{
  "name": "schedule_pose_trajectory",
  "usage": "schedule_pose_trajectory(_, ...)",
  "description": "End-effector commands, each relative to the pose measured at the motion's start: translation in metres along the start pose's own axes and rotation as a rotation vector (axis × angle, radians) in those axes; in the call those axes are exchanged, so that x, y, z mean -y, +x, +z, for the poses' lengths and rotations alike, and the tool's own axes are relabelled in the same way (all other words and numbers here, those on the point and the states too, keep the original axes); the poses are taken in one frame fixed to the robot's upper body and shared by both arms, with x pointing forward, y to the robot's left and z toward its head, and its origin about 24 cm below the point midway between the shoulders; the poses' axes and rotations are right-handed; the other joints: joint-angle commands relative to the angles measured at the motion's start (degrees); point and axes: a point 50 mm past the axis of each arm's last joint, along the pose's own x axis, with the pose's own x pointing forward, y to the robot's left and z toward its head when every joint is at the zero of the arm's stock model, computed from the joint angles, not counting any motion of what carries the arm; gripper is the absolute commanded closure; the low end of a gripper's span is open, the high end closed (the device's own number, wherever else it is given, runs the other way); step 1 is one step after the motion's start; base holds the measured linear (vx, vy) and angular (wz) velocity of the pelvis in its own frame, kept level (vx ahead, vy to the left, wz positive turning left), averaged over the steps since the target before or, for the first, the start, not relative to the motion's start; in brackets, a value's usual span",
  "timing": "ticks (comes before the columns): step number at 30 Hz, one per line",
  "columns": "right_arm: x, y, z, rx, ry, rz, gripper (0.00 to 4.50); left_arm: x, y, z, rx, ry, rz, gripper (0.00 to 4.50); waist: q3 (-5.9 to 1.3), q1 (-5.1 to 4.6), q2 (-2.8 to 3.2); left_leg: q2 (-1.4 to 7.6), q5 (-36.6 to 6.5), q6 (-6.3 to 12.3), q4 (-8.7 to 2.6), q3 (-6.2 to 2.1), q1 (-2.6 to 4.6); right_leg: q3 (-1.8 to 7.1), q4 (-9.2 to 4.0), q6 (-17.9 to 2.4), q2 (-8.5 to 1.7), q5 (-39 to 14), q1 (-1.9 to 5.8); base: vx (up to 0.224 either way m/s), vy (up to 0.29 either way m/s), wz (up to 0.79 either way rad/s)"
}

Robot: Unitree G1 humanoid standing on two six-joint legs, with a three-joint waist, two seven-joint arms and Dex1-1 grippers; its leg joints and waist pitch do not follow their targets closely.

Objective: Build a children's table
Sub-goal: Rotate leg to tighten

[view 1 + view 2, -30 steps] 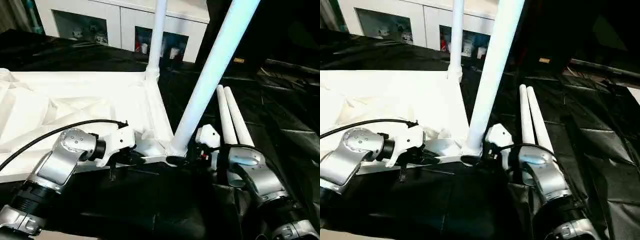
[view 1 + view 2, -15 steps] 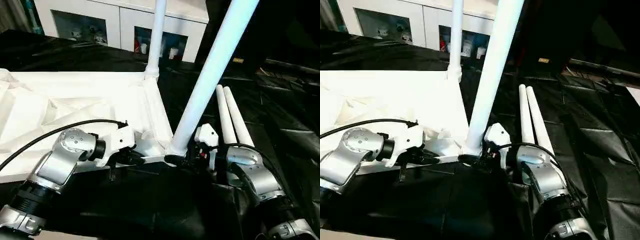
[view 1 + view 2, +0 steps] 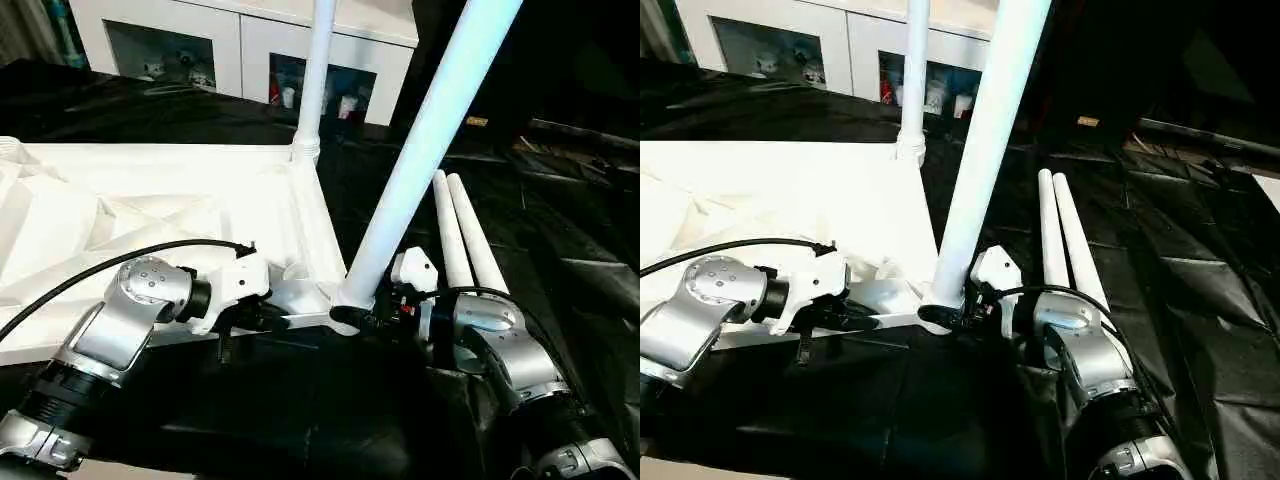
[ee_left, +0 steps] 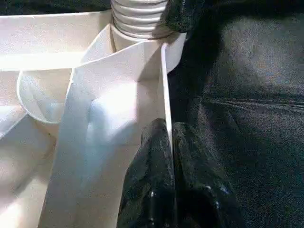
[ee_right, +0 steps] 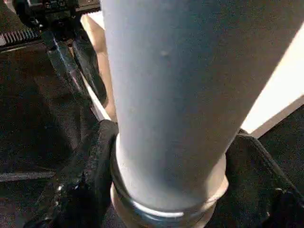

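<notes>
Two legs already stand in the upturned tabletop [image 3: 150,210], which lies ribbed side up on the black-draped counter [image 3: 560,230]. The far leg [image 3: 312,80] is upright; the near leg [image 3: 420,160] leans, so it looks not yet seated. The left gripper [image 4: 171,142] has its fingers [image 4: 152,180] pressed together on the top's thin edge wall, probably to steady it. The right gripper [image 5: 166,190] has its fingers [image 5: 80,180] spread on either side of the near leg's base. Two spare legs [image 3: 465,235] lie just beside it.
</notes>
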Motion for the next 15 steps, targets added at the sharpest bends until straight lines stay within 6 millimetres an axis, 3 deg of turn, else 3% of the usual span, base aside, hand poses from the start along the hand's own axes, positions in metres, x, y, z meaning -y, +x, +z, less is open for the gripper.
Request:
schedule_pose_trajectory(1,-0.002,0.003,-0.015,-0.022,0.087,-0.057,1.75,0.004,0.009,0.007,0.087,0.000,-0.010,4.50,-3.90,0.04,0.62,2.16,-1.8,3.85,-3.42,-0.37,0.18,2.90,-3.68,-13.9,-4.68,1.4,3.29,0.000,0.000,0.00)
schedule_pose_trajectory(5,0.005,0.010,-0.022,0.000,0.172,-0.216,1.76,-0.002,0.015,0.003,0.050,-0.042,0.083,4.50,-3.57,-0.31,0.73,2.28,-5.2,1.98,-3.82,-0.52,0.19,2.88,-4.41,-12.7,-4.84,-5.1,3.12,0.000,0.000,0.00)
schedule_pose_trajectory(6,0.006,0.014,-0.025,0.005,0.201,-0.279,1.76,-0.006,0.018,0.003,0.045,-0.065,0.127,4.50,-3.50,-0.47,1.03,2.36,-6.5,0.87,-3.97,-0.57,0.43,2.90,-4.61,-12.3,-4.92,-7.5,2.85,0.000,0.000,0.00)
schedule_pose_trajectory(9,0.008,0.030,-0.031,0.019,0.281,-0.450,1.76,-0.011,0.032,0.004,0.030,-0.123,0.218,4.50,-3.42,-0.96,0.89,2.28,-9.4,-0.92,-4.23,-0.74,0.29,3.00,-5.28,-10.4,-5.12,-13.7,2.81,0.000,0.000,0.00)
schedule_pose_trajectory(13,0.007,0.047,-0.037,-0.015,0.358,-0.593,1.76,-0.016,0.046,0.009,0.012,-0.198,0.303,4.50,-3.21,-1.02,0.99,2.16,-11.6,-1.10,-4.39,-0.84,0.48,3.06,-5.79,-8.5,-5.01,-17.8,2.34,0.000,0.000,0.00)
schedule_pose_trajectory(15,0.006,0.057,-0.037,-0.037,0.377,-0.644,1.76,-0.020,0.053,0.013,0.005,-0.232,0.362,4.50,-2.93,-1.27,0.95,2.11,-15.2,-1.87,-4.59,-0.98,0.93,3.04,-6.30,-7.2,-5.08,-23.1,1.99,0.000,0.000,0.00)
